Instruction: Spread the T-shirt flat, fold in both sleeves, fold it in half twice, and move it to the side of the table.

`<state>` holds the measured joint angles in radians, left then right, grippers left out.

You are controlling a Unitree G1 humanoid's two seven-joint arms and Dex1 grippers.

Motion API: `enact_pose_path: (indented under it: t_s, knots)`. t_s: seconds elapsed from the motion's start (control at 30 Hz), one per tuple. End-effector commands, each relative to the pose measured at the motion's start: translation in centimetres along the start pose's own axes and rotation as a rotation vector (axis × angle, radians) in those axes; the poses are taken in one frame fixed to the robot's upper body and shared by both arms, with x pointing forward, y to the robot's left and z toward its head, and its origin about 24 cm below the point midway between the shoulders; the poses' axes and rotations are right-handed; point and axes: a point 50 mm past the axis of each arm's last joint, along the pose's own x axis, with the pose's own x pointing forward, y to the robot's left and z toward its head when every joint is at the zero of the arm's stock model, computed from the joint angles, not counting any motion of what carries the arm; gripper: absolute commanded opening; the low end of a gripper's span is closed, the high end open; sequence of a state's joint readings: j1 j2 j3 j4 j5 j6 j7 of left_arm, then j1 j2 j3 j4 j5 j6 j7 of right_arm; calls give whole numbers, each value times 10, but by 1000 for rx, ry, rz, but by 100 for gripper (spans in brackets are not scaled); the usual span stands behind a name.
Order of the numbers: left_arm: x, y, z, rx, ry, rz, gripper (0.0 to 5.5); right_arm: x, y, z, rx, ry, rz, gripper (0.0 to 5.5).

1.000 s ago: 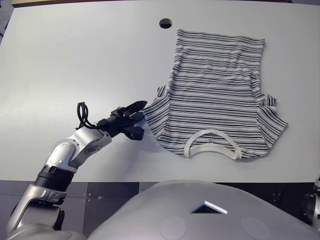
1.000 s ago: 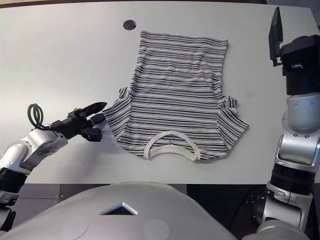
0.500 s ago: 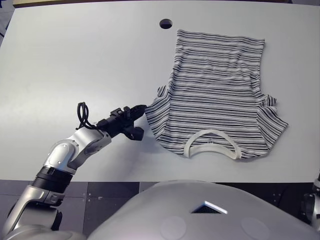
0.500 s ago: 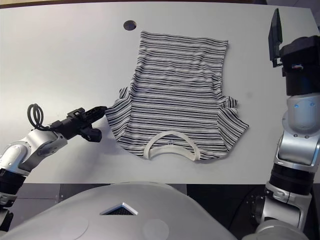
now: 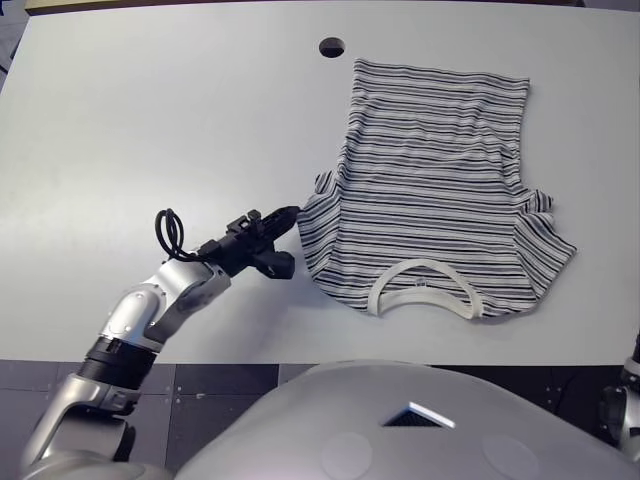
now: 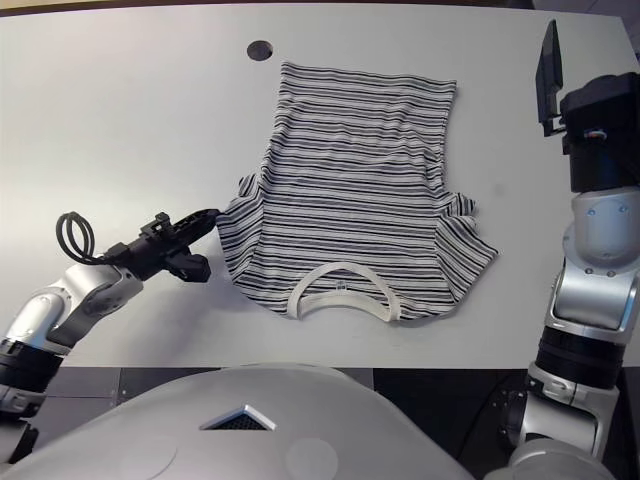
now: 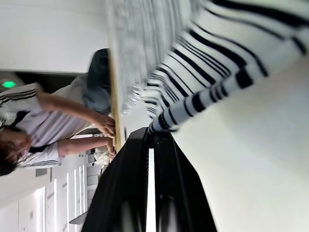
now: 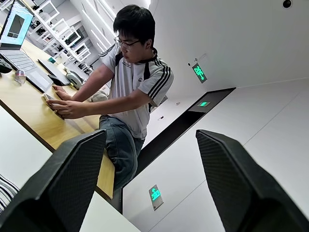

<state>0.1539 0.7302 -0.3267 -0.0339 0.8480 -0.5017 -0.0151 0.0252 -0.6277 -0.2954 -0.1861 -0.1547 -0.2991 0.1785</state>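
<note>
L jaws are pinching T-shirt at sleeve nr desk front edge; R jaws are hanging open by right edge.

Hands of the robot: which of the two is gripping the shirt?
The left hand, low over the table, is closed on the striped shirt at its left edge. The right hand is raised off to the side, open, holding nothing.

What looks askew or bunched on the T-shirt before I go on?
The T-shirt is not flat yet. Its left sleeve is bunched against the body, its hem pinched in the left gripper; the right sleeve is crumpled too. Nothing looks damaged.
</note>
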Motion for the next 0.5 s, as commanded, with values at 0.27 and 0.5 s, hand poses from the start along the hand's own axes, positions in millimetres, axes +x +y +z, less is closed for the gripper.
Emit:
enact_pose_path:
  t_s: [0.27, 0.5]
  knots:
    - [17, 0, 25, -77, -105, 124, 13, 0, 3, -9, 0, 29, 12, 341]
    - [33, 14, 55, -41, -257, 211, 13, -14, 7, -31, -56, 121, 97, 341]
